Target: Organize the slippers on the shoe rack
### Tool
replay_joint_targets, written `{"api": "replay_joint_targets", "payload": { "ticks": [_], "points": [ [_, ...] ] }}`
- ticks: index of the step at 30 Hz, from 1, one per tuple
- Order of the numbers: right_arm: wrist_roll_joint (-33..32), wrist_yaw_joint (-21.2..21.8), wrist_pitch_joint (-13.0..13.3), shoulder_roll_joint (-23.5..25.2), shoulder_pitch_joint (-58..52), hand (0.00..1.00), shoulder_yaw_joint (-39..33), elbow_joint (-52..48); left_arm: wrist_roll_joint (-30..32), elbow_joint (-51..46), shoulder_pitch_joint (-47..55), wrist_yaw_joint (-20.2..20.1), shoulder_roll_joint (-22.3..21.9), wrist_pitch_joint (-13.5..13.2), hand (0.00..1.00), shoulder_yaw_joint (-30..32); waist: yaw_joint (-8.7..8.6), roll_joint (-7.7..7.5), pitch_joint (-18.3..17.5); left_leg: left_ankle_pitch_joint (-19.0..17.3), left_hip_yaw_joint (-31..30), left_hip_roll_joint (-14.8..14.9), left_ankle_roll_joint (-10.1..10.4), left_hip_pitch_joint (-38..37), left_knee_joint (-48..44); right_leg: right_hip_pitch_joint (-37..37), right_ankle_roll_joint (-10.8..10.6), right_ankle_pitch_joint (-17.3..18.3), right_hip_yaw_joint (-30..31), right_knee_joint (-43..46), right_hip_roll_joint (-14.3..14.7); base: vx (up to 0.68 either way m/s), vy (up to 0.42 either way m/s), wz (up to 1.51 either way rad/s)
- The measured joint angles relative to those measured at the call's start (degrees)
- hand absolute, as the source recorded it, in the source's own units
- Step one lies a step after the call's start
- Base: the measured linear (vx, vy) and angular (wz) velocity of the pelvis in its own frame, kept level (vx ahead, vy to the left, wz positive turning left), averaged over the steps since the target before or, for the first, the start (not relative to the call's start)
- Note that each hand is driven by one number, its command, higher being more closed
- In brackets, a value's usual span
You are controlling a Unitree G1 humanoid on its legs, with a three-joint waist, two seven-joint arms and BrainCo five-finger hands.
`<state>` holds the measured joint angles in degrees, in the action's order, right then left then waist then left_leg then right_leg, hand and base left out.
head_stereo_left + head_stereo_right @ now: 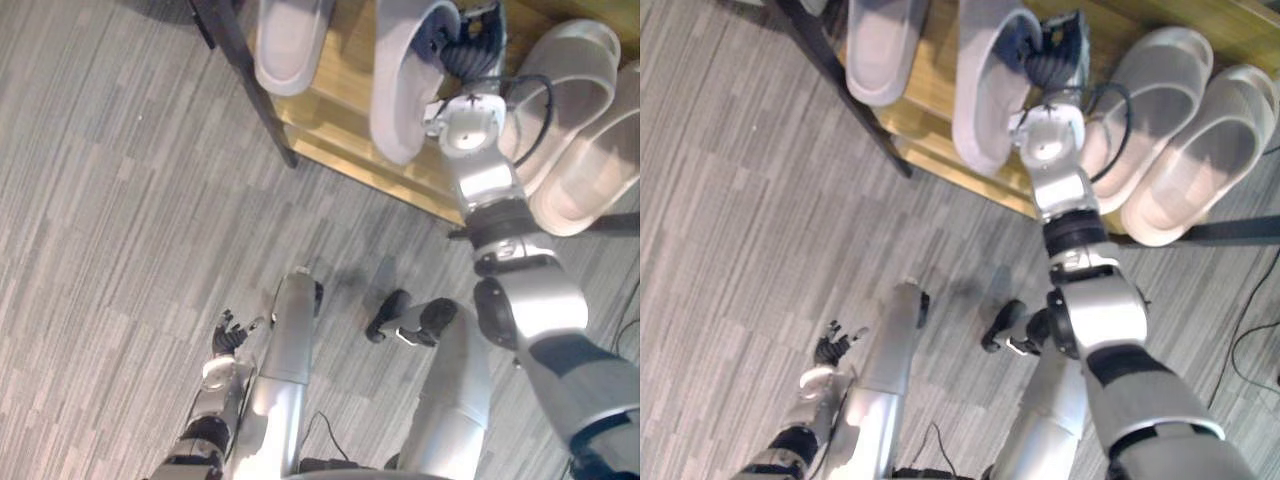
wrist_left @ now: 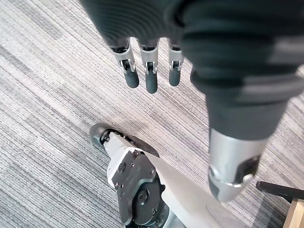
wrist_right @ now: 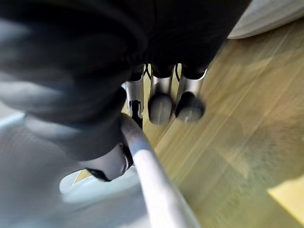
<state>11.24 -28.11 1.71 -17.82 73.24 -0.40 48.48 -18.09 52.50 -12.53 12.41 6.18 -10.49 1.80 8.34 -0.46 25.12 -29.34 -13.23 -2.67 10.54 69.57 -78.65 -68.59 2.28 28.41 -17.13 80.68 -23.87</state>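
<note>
A grey slipper lies on the wooden shelf of the shoe rack, its near end reaching the shelf's front edge. My right hand is at the slipper's far end. In the right wrist view the thumb is tucked under the slipper's strap and the fingers curl over it above the wood. Another grey slipper lies to its left, and a pair lies to its right. My left hand hangs low over the floor with relaxed fingers, holding nothing.
The rack's dark frame leg slants down at the shelf's left end. Grey striped flooring spreads in front of the rack. A dark bar runs at the right below the pair.
</note>
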Motion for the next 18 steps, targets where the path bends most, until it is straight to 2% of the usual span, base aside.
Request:
{"api": "replay_joint_targets", "payload": {
  "ticks": [8,15,18],
  "points": [
    [-7.77,-1.8,0.16,0.58,-0.09,0.0,-3.62,1.99,0.01,2.21,-0.31,1.03,-0.07,-0.2,0.0,0.04,0.06,0.01,-1.97,0.22,-0.48,0.21,0.22,0.32,0.42,-0.08,0.16,0.33,-0.63,-0.09,0.11,0.02,-0.01,0.02],
    [-11.79,-1.15,1.58,4.54,-0.64,0.0,-3.8,1.08,0.02,3.2,-0.48,1.08,-0.28,-0.35,0.0,1.45,0.03,-0.24,-2.96,0.38,-0.08,1.13,0.36,-0.8,1.55,0.68,0.53,0.12,-0.61,-1.11,0.98,0.03,-0.004,-0.04],
    [-13.13,0.3,2.05,6.39,-3.41,0.0,-3.84,-2.52,0.01,3.29,-0.56,1.09,-0.38,-0.37,0.0,1.8,0.02,-0.48,-3.3,0.7,-0.08,1.52,0.63,-2.47,3.22,2.09,0.83,-0.05,-0.95,-2.43,1.26,0.03,-0.011,0.0]
  ]
}}
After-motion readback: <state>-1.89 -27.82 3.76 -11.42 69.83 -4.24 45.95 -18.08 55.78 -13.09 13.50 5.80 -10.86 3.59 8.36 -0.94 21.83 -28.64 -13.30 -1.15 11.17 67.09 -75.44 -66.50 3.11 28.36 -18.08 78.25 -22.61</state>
